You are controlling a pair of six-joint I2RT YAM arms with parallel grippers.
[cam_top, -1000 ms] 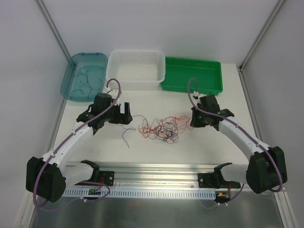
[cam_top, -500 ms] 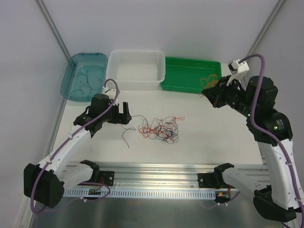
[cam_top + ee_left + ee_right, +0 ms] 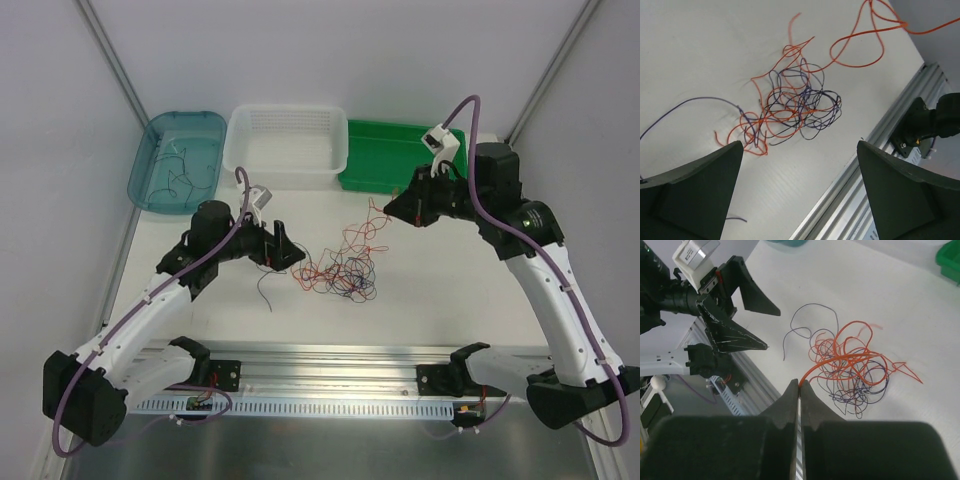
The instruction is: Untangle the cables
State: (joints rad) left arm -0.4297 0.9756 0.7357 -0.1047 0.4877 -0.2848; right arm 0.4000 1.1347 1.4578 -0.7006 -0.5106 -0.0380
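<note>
White bench [image 3: 450,310]: orange cable [image 3: 837,358] is held above the tangle [image 3: 338,272] by clamped right jaws to free it; left jaws wide.

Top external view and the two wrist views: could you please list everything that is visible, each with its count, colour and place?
cable tangle: one heap, orange-red, black and dark purple, middle of the table
orange-red cable: one, rising from the tangle to the right arm
loose cable: one, dark, at the tangle's left side
blue tray: one, translucent blue-green, far left
dark cables: several, inside the blue tray
basket: one, white, far middle
green tray: one, right of the basket
table: one, white
rail: one, silver, near edge
left arm: white and black, jaws open beside the tangle
right arm: white and black, jaws shut on the orange-red cable
</note>
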